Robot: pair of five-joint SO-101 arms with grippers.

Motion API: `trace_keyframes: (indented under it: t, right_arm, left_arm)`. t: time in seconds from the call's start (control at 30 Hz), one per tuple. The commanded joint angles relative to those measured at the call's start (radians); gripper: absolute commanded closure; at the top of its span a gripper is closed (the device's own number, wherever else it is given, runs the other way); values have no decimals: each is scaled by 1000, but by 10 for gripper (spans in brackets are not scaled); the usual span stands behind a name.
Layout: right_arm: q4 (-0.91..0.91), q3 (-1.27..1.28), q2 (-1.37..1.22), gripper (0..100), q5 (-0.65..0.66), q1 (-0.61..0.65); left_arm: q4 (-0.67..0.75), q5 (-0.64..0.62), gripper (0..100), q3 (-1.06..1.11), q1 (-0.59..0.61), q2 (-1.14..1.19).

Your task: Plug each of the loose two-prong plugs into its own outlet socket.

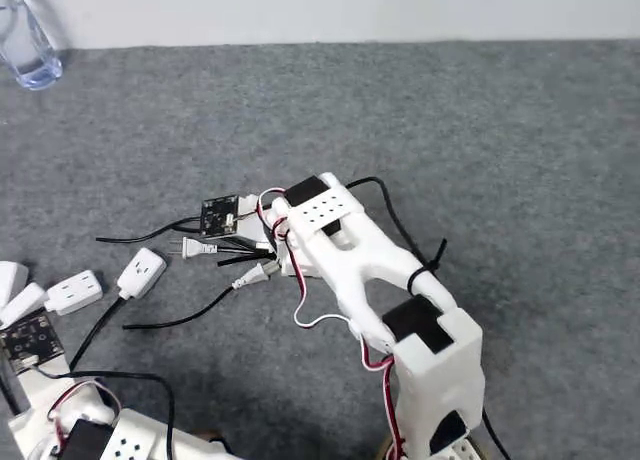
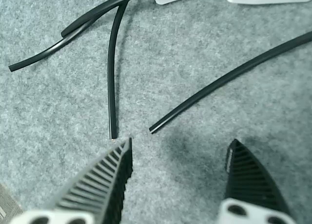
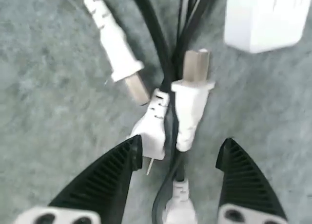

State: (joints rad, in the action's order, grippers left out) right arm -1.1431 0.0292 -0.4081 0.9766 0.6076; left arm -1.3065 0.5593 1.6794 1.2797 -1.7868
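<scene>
Count, high view: 2 white two-prong plugs and 2 white outlet sockets are clear. A further white block [image 1: 10, 280] sits at the edge, type unclear.

Plug A [image 1: 197, 247] lies flat near the centre of the counter [image 1: 500, 130], long axis 3–9, prongs to 9 o'clock. Plug B [image 1: 255, 273] is just at 4 o'clock of A, axis approx 2–8, prongs to 2.

Socket 1 [image 1: 140, 272] and socket 2 [image 1: 75, 292] lie toward 9 o'clock of the plugs.

Rt hand [image 3: 184, 139] is open above the plug tangle, gripping nothing. Lt hand [image 2: 181, 140] is open, empty, near 4 black cord ends [image 2: 112, 134].
</scene>
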Motion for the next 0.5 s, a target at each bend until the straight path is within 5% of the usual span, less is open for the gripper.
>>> trace_keyframes:
  t: [0.0,0.27,0.47]
  right_arm:
    - [33,-57,-36,753,26,-12]
    - [-59,-55,-102,755,51,-77]
    - [-312,-55,-110,754,233,-102]
  left_arm:
    - [8,0,705,-8,-5,-3]
    - [8,0,705,-8,-5,-3]
    - [8,0,705,-8,-5,-3]
